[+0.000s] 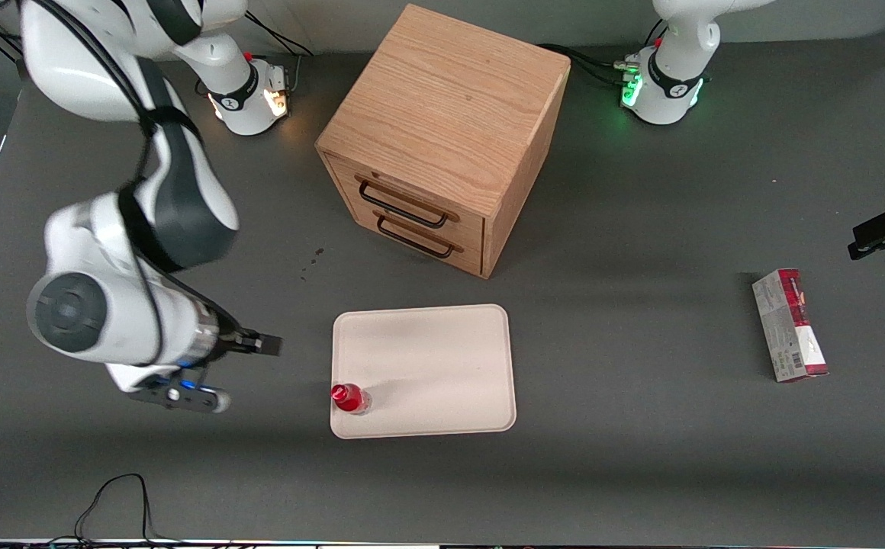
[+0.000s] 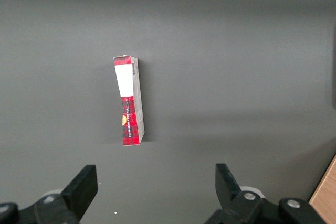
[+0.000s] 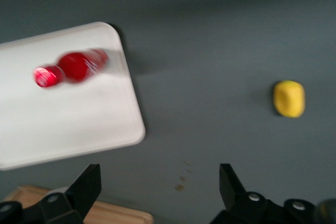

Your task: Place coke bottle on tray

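Note:
The coke bottle (image 1: 349, 398), small and red with a red cap, stands upright on the cream tray (image 1: 427, 366), in the tray's corner nearest the front camera at the working arm's end. My right gripper (image 1: 255, 345) is open and empty. It hovers over the bare table beside the tray, toward the working arm's end, clear of the bottle. In the right wrist view the bottle (image 3: 73, 66) shows on the tray (image 3: 63, 124), and the gripper (image 3: 159, 187) holds nothing between its fingers.
The wooden drawer cabinet (image 1: 442, 114) stands farther from the front camera than the tray. A red-and-grey carton (image 1: 790, 324) lies toward the parked arm's end. A yellow lump (image 3: 289, 98) lies on the table apart from the tray. Small brown specks (image 1: 313, 259) mark the table.

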Available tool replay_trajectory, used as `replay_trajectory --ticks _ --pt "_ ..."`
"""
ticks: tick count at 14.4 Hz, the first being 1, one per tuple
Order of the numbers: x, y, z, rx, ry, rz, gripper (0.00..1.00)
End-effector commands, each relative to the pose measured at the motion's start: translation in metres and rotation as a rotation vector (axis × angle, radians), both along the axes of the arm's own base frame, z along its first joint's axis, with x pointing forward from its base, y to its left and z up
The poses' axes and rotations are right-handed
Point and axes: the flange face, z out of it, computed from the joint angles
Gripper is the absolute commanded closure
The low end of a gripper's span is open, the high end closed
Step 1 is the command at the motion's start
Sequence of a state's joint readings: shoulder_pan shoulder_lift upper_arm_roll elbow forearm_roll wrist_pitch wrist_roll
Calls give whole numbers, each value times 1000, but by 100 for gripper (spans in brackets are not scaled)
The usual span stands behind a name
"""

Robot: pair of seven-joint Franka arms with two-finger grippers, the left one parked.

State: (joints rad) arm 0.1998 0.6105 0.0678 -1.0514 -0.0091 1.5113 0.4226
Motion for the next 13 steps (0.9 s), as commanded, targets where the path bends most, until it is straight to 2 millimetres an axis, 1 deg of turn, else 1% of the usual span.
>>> replay_trajectory --ticks 1,3,5,6,7,9,11,13 --pt "-49 -52 24 5 37 99 0" --pt "-76 -82 42 10 30 138 0" --pt "-105 -110 61 14 -20 167 0" --pt "-119 -123 68 19 -32 188 0" --pt "-128 -132 79 26 -47 223 0" --pt "-137 -147 95 31 -57 235 0" --pt "-137 -152 105 28 -60 209 0" --pt "-135 -152 111 30 -52 218 0"
